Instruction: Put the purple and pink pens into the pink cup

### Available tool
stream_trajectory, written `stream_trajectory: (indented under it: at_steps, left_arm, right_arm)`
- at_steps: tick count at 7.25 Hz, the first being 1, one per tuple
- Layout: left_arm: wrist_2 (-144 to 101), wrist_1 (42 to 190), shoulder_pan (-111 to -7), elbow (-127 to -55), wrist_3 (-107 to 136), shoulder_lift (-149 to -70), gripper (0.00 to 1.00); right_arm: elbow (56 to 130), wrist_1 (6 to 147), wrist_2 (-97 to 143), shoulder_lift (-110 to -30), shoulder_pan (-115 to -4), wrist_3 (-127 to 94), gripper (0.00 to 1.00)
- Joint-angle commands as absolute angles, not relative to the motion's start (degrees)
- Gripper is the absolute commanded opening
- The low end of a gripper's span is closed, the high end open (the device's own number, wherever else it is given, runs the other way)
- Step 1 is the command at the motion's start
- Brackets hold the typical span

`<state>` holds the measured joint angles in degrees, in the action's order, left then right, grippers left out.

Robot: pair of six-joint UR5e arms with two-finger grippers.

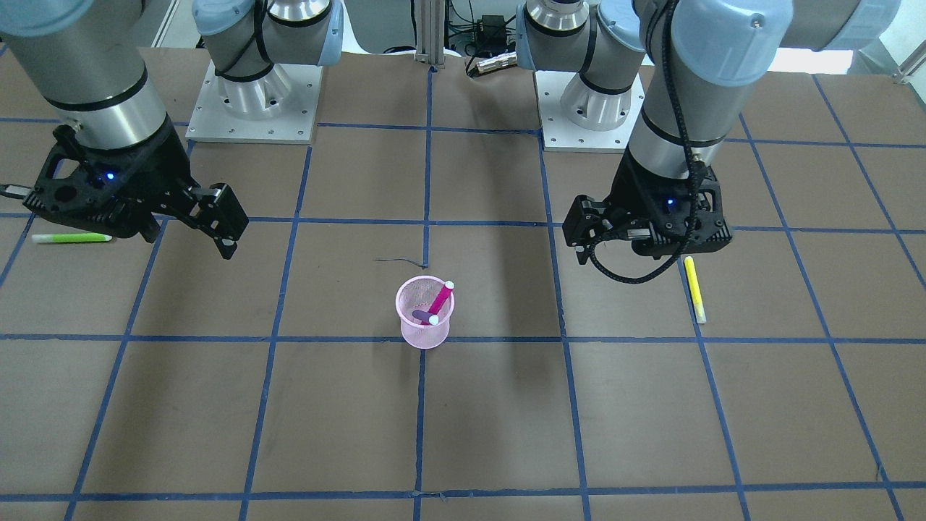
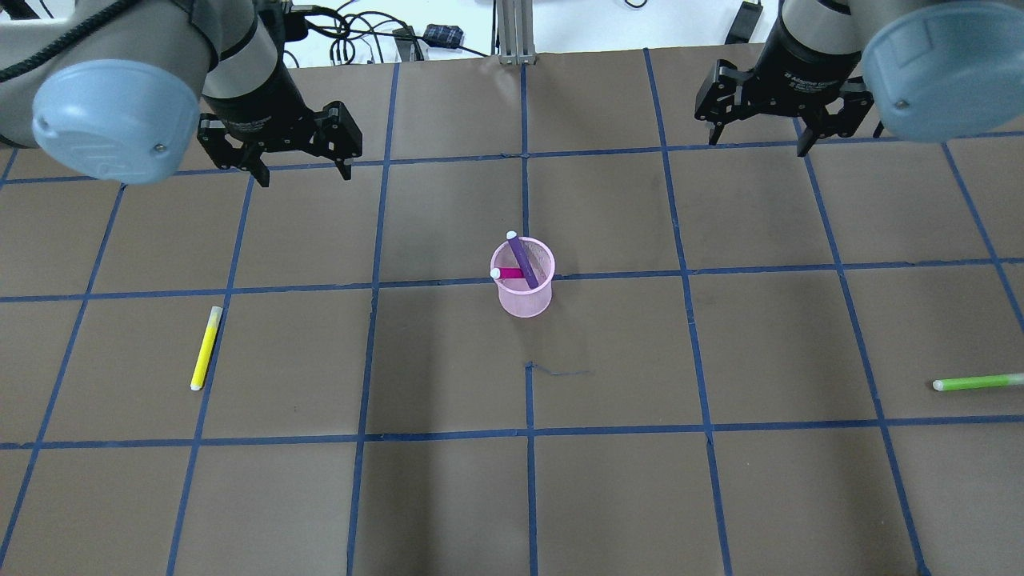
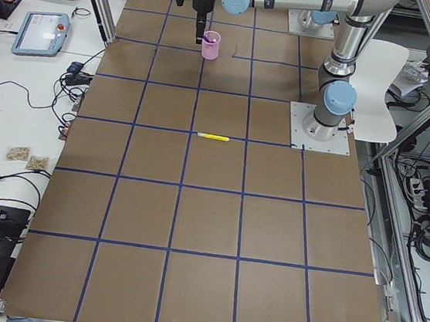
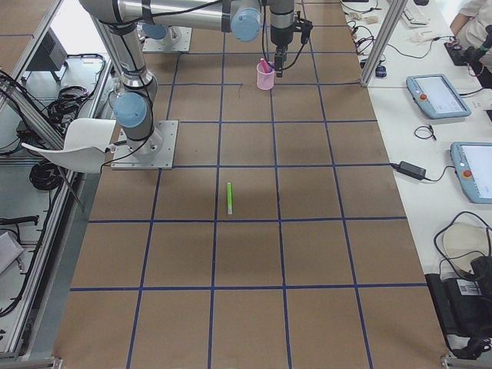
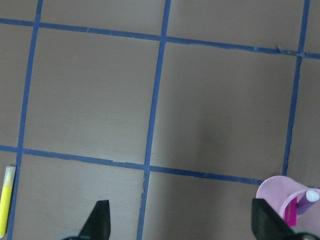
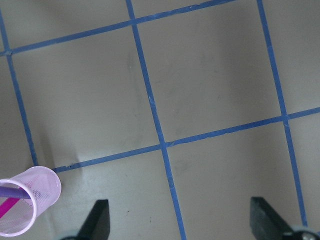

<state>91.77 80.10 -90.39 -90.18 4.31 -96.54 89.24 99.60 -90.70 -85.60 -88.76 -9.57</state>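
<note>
The pink mesh cup [image 2: 525,298] stands upright at the table's middle, also in the front view [image 1: 425,327]. The purple pen [image 2: 524,260] and the pink pen [image 2: 510,273] both stand tilted inside it, white caps up; in the front view the pink pen [image 1: 440,295] leans above the purple pen [image 1: 422,315]. My left gripper [image 2: 304,172] hangs open and empty, raised, well to the cup's left. My right gripper [image 2: 758,142] hangs open and empty, raised, well to the cup's right. The cup shows at the lower right of the left wrist view [image 5: 280,192] and the lower left of the right wrist view [image 6: 42,189].
A yellow pen [image 2: 206,348] lies on the table on my left side, near the left gripper in the front view [image 1: 694,289]. A green pen [image 2: 976,382] lies at the far right edge. Blue tape lines grid the brown table.
</note>
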Motion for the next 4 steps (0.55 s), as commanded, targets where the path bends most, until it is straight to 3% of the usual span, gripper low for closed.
stream_trajectory:
  at_steps: [1,4]
  left_arm:
    - [90.96,84.0,-86.93,-90.61,-2.6,-94.31,1.0]
    - [91.14,86.22,-86.31,-92.8,-4.48,-90.19,1.0]
  right_arm:
    - [84.92,90.22,-89.83,-86.66,-89.82,-7.47,1.0]
    - [84.81,90.34,-89.91,-85.7,-90.62,-5.99,1.0]
